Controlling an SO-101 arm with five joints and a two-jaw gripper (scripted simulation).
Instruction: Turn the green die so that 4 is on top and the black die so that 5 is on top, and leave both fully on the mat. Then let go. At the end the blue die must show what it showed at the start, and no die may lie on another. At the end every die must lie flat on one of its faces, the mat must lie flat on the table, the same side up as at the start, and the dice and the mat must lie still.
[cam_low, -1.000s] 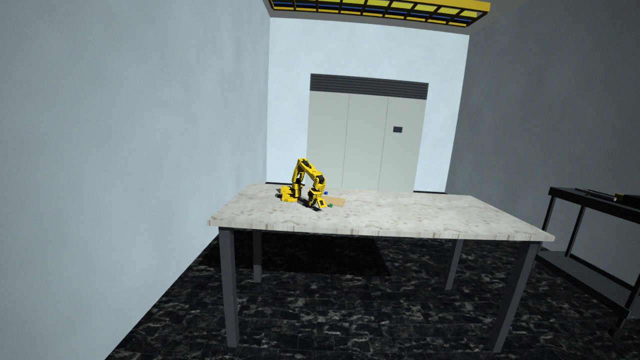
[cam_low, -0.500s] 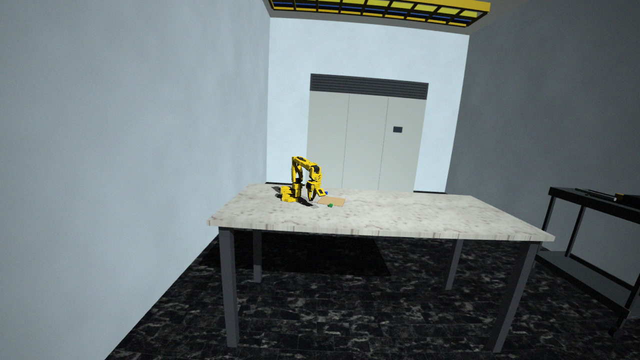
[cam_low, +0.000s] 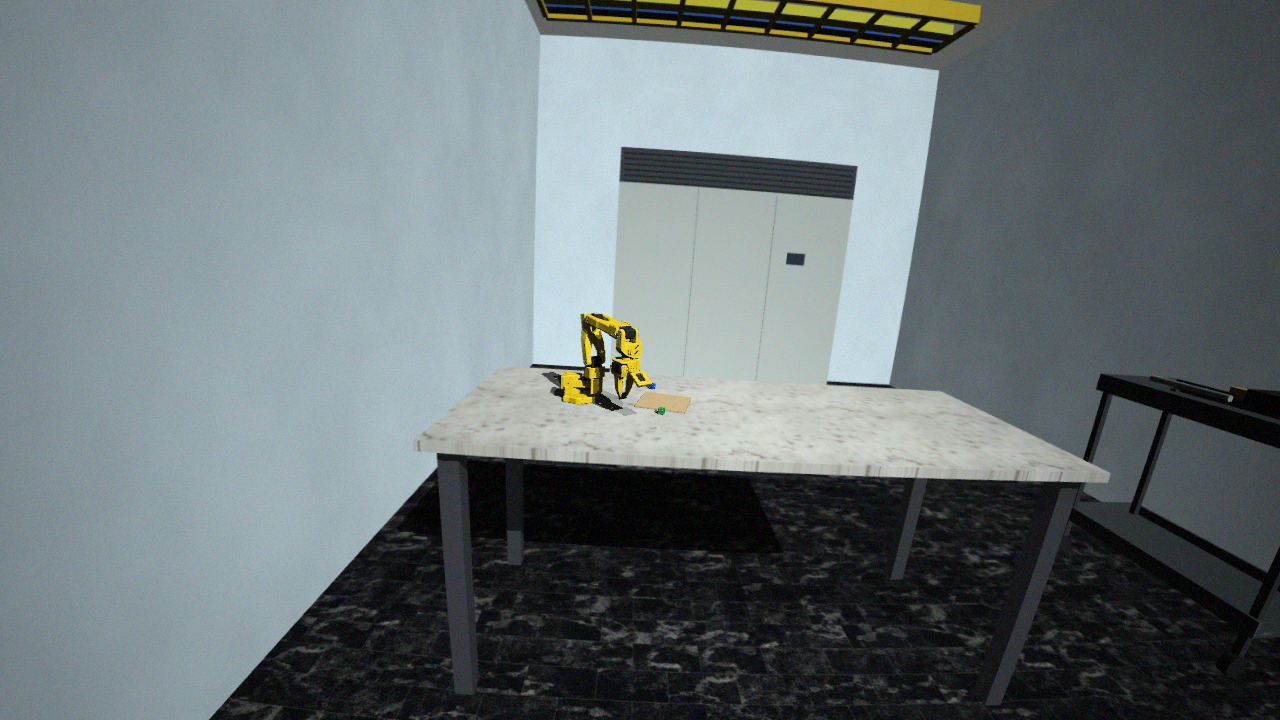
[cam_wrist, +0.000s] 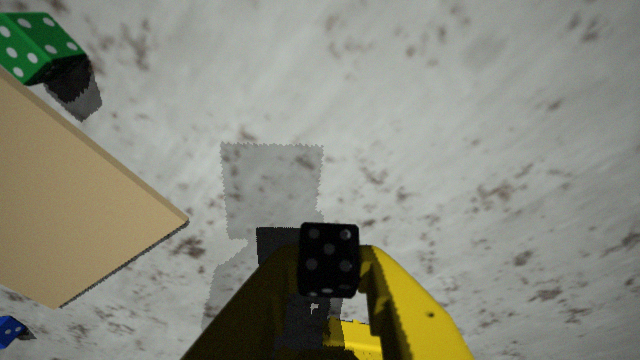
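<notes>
Hand (cam_wrist: 327, 280) grips the black die (cam_wrist: 328, 259) above the tabletop (cam_low: 805, 438), five-pip face toward the wrist camera. Farther left, the green die (cam_low: 660, 411) sits by the mat's (cam_low: 663, 402) near edge; the blue die (cam_wrist: 10, 330) shows only partly there.

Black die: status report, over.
Gripper shut on black die, held above the table, five-pip face toward the wrist camera. Green die and blue die both off the mat. Nothing blocking the way to the mat.
</notes>
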